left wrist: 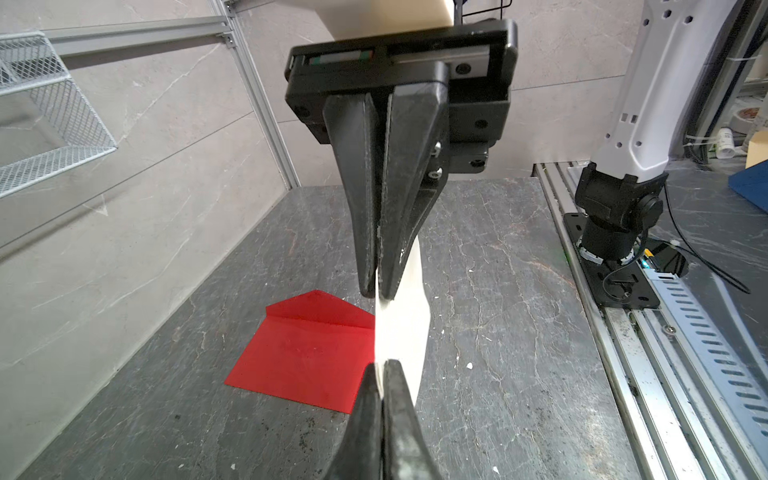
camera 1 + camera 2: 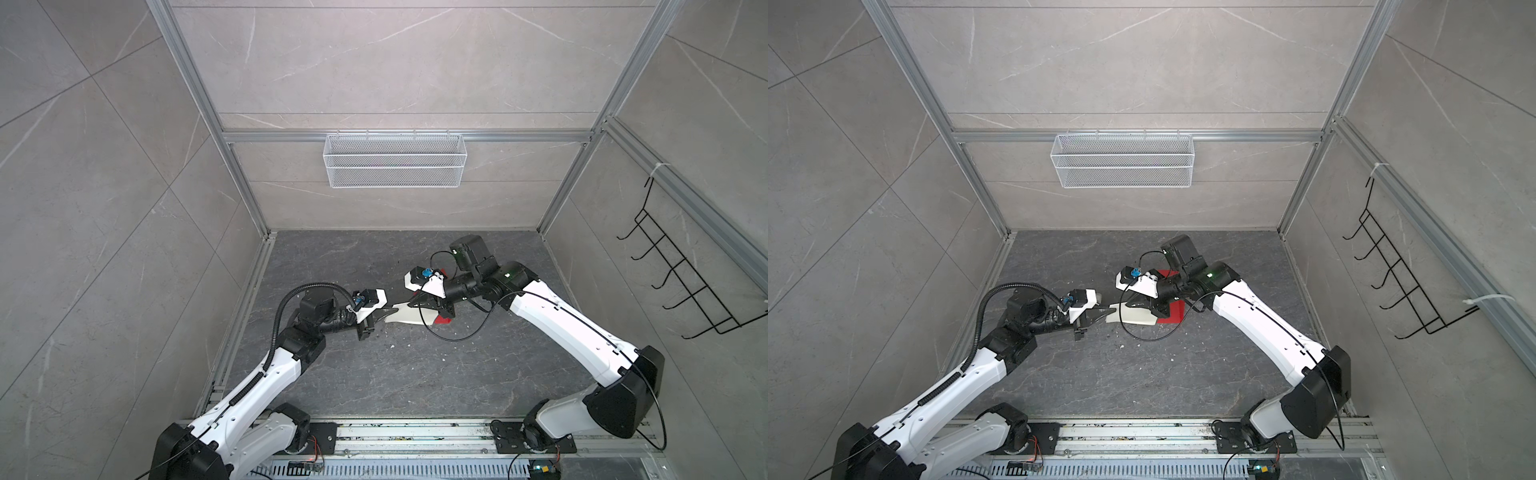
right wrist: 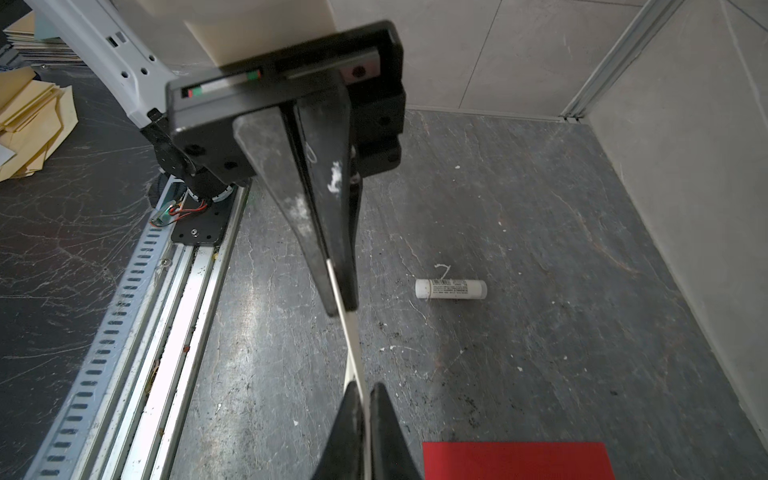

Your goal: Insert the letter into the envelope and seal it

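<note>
The dark grey veined stone worktop (image 2: pixel 395 374) fills the lower middle of both top views. Just right of centre on it lies the envelope (image 2: pixel 1173 312), a bright red rectangle of paper. It lies flat with its pointed flap turned out, and is largely hidden under the right arm's black wrist and gripper.

The letter (image 2: pixel 407 313), a pale cream paper sheet, hangs bowed above the worktop at the centre of both top views. It is stretched between the two sets of jaws, and its right end overlaps the envelope's left edge. The left jaws are pressed fully together on its left end. The right jaws are all but closed, with only a sliver of gap, and pinch its right end.

In the right wrist view a small white cylindrical glue-stick tube (image 3: pixel 451 289) lies on its side right of centre, well apart from the envelope (image 3: pixel 515 459) at the lower right.
</note>
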You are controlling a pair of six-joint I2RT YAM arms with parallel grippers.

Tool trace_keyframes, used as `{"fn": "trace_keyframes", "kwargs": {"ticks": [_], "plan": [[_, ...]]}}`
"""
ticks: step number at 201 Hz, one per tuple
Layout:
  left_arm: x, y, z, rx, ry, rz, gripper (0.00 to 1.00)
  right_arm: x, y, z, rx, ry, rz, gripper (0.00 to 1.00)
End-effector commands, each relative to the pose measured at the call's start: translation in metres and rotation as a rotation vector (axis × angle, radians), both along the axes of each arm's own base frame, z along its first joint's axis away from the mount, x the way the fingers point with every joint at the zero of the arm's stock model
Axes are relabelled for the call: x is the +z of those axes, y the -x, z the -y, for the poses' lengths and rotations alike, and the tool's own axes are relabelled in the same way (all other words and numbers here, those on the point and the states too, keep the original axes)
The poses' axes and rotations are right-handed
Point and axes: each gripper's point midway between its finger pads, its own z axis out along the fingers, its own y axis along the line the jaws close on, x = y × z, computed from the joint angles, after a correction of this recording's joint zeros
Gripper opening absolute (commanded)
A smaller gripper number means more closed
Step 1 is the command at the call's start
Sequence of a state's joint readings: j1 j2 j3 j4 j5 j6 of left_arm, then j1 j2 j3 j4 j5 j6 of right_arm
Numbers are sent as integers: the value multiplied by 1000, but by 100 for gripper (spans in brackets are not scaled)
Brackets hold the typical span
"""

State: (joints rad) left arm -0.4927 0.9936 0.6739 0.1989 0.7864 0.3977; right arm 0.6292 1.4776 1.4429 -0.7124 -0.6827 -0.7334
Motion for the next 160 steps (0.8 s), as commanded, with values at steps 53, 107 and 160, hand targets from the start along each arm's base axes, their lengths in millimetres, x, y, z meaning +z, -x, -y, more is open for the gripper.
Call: {"fn": "trace_keyframes", "kwargs": {"ticks": [53,107,160], "plan": [[14,-7,-10,85,20,75,0,-12,-1,24,-65,65,-26,9],[11,-19,-23,167,18,54,0,-14,-8,37,-104,74,-17,8],[11,-28,-34,236,34,45,0,-22,-19,50,-154,93,-28,7]]}}
